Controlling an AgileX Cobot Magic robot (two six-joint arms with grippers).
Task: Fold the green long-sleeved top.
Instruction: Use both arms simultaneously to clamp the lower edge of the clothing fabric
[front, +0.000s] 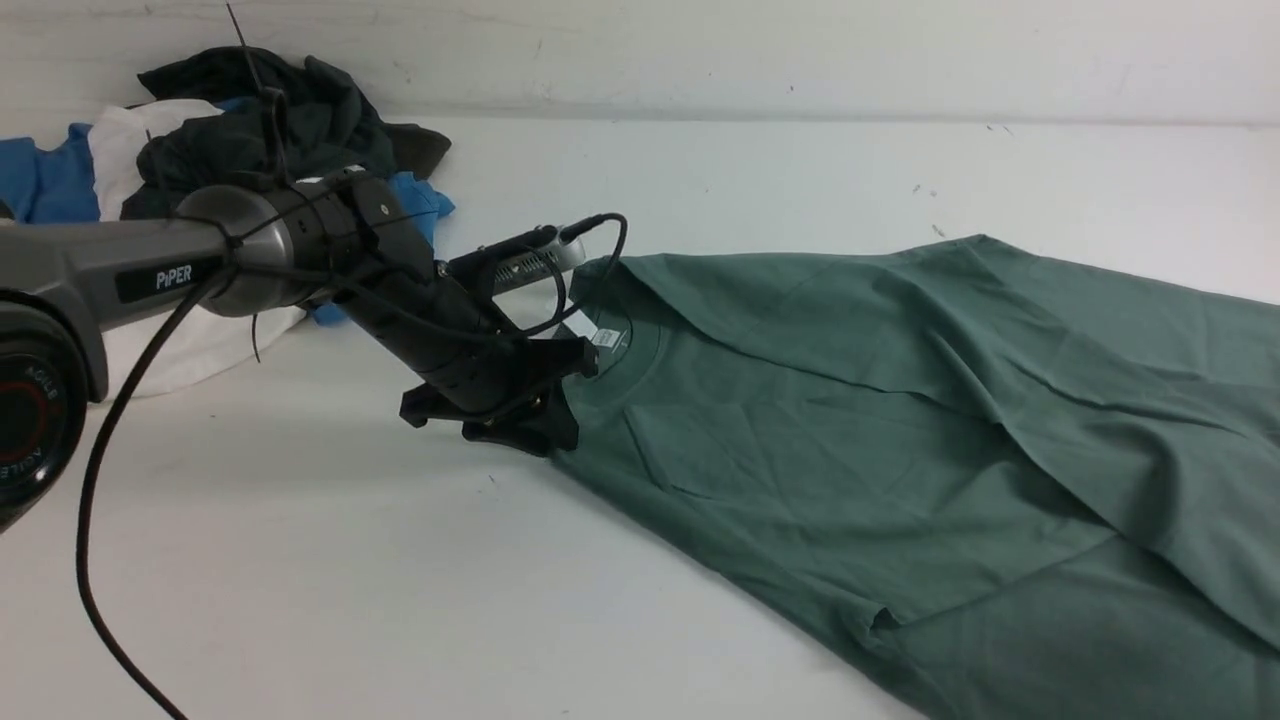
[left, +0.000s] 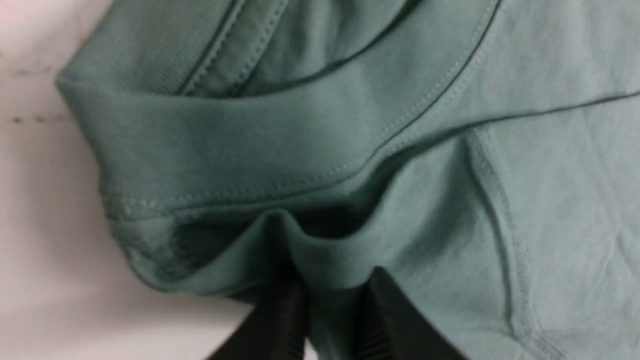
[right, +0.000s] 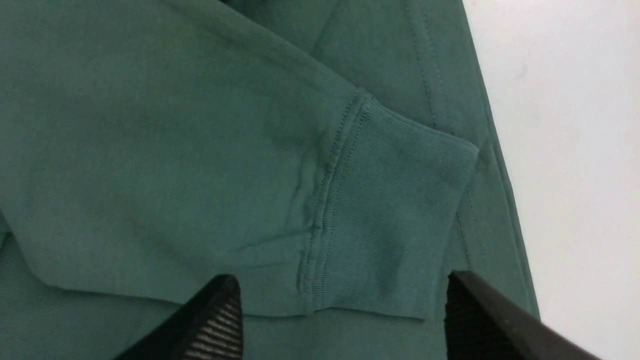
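The green long-sleeved top (front: 850, 420) lies spread over the right half of the white table, with its collar and white neck tag (front: 605, 337) pointing left. My left gripper (front: 560, 420) sits at the shoulder edge just beside the collar. In the left wrist view the left gripper (left: 332, 300) has its two black fingers close together, pinching a bunched ridge of the top (left: 310, 150). My right gripper (right: 345, 295) is open, its fingers spread wide over a ribbed sleeve cuff (right: 395, 215) that lies flat on the body of the top. The right arm is out of the front view.
A heap of other clothes (front: 250, 130), dark, white and blue, is piled at the back left by the wall, behind my left arm. A black cable (front: 95, 480) hangs from that arm over the bare white table (front: 300, 560) at the front left.
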